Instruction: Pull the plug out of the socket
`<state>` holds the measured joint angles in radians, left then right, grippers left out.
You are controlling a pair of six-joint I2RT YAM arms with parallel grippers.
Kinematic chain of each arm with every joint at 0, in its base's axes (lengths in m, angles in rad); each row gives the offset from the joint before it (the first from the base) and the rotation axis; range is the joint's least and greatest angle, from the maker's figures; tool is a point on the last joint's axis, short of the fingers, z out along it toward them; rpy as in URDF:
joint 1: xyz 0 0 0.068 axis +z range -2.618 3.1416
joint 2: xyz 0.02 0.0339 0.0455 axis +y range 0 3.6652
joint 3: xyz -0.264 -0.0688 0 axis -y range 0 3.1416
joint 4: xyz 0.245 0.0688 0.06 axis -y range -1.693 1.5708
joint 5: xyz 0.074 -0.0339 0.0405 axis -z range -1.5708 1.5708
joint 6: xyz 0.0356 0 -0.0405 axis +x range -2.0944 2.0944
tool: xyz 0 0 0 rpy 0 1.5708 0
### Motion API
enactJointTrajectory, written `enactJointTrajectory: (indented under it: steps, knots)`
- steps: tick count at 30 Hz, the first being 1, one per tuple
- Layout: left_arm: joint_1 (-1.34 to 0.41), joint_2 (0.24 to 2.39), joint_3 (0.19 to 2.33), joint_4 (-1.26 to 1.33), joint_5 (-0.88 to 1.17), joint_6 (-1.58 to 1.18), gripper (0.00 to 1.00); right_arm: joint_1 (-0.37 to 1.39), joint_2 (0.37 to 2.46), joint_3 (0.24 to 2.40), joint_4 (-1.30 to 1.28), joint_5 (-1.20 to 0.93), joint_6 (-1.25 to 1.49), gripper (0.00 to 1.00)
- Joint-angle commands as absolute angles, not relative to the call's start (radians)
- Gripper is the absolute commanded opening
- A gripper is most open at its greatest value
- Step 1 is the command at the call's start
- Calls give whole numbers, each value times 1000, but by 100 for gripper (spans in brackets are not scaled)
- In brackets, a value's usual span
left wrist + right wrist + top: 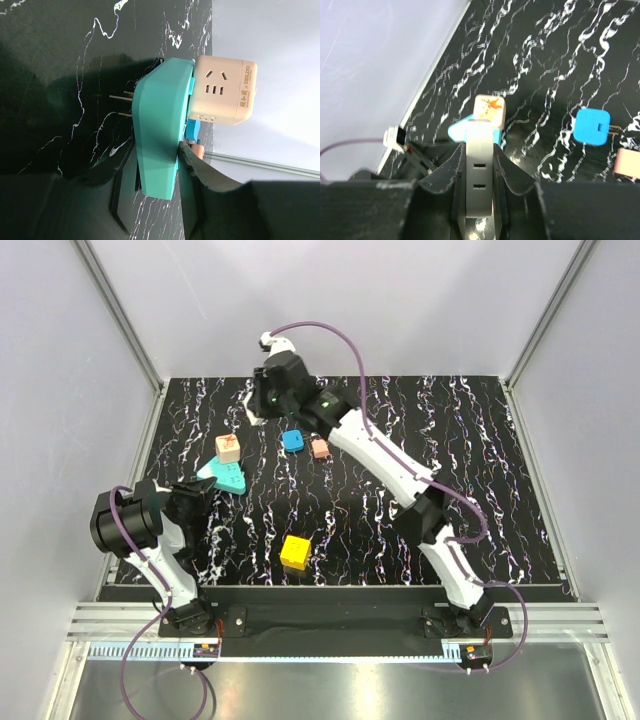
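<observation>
Left pincer (pixel 157 150) is clenched on the near end of the teal socket (pixel 160 110), with one dark finger (pixel 195 182) on either side of it. Just beyond the fingertips, the tan plug (pixel 222 90) sits seated against the socket, touching it. Right pincer (pixel 479 150) is clamped on a white slotted block (pixel 479 172), which stands upright between its jaws. Directly ahead of this pincer lie the socket and plug. Off to its right is a small blue block (pixel 591 126), then a salmon block (pixel 627 162) at the frame edge. Both rest on the marbled table (pixel 545 60).
</observation>
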<state>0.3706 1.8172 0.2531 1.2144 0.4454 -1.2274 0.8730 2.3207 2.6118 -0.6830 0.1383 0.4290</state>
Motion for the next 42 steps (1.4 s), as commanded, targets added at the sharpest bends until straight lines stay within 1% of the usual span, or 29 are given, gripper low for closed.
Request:
enactJointTrajectory:
  steps: [1,3,4,7,8,9,10,14,15,17,21,27,30,39,42]
  knots:
    - [385,1847,262,1238,422,-1186,0,752,2197,2440,-651,-85,391,0]
    - [388,1858,267,1247,437,-1190,0,709,2146,2335,-586,-209,371,0]
    - [390,1859,265,1250,440,-1190,0,671,2102,2228,-559,-253,359,0]
    - [390,1864,273,1247,446,-1189,0,617,2040,2061,-496,-327,325,0]
    - [390,1864,275,1246,449,-1189,0,574,2031,2024,-482,-346,324,0]
    - [390,1867,278,1244,451,-1189,0,549,2022,1982,-438,-398,334,0]
    - [390,1868,279,1246,454,-1189,0,520,1997,1883,-401,-429,350,0]
    - [391,1871,284,1244,463,-1184,0,356,1970,1642,-125,-647,460,0]
    - [390,1873,287,1241,468,-1183,0,336,1976,1584,-89,-675,474,0]
    - [391,1876,288,1244,472,-1184,0,287,2005,1554,-14,-745,512,0]
    - [390,1878,291,1244,477,-1181,0,241,2049,1522,61,-759,552,0]
    - [391,1876,288,1246,477,-1183,0,227,2173,1600,54,-775,578,0]
    - [390,1875,288,1249,477,-1181,0,226,2221,1621,54,-755,595,3]
    - [388,1873,295,1233,474,-1180,0,232,2310,1678,41,-741,601,8]
    - [388,1868,287,1236,462,-1180,0,235,2306,1664,34,-721,597,10]
